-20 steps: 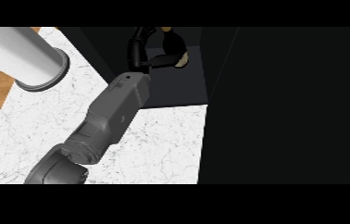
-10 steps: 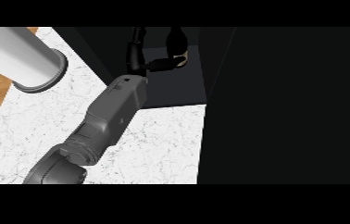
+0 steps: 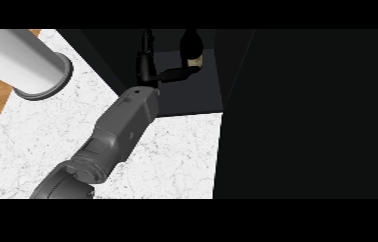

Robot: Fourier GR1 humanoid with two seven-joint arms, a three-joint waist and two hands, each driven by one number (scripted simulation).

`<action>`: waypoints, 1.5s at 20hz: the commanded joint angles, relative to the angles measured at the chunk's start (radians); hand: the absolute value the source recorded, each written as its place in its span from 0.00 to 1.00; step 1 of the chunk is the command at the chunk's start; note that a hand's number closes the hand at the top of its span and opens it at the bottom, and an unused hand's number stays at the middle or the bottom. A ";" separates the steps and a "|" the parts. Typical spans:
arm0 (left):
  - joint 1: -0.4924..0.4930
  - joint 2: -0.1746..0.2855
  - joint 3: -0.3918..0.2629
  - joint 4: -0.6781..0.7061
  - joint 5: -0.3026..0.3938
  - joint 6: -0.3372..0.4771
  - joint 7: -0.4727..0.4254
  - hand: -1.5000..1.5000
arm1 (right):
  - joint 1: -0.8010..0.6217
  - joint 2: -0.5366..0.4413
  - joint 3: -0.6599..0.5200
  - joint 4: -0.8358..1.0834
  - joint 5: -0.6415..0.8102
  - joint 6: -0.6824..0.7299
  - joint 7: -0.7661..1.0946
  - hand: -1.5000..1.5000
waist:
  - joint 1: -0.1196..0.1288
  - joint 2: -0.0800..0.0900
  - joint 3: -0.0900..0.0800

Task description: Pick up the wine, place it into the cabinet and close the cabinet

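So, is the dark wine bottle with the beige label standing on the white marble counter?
No, the dark wine bottle is inside the black cabinet, beyond the edge of the white marble counter.

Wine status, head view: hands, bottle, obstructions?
Left hand open, in cabinet; right hand out of view. Wine inside, by thumb, not gripped. Cabinet not yet closed. Nothing seen blocking.

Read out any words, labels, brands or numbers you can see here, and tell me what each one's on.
No readable text anywhere.
wine bottle: a pale label patch, too blurred to read.
grey cylinder, counter, left hand: no markings.
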 commanded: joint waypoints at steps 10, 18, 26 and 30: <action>0.072 -0.002 0.000 0.002 -0.023 -0.126 -0.078 0.00 | 0.015 0.006 0.037 -0.060 0.011 -0.029 0.032 0.00 | 0.011 -0.002 -0.003; 0.066 -0.002 0.001 -0.002 -0.023 -0.186 -0.063 0.00 | 0.036 0.006 0.055 -0.041 0.017 -0.035 0.006 0.00 | 0.019 -0.004 -0.003; 0.080 -0.002 -0.011 -0.018 0.059 -0.227 -0.075 0.00 | 0.030 -0.008 0.010 -0.060 -0.036 -0.008 0.011 0.00 | 0.003 -0.009 -0.002; 0.116 -0.002 -0.063 -0.049 0.114 -0.258 -0.082 0.00 | 0.021 0.006 0.068 -0.022 0.012 -0.041 0.011 0.00 | 0.009 -0.017 -0.002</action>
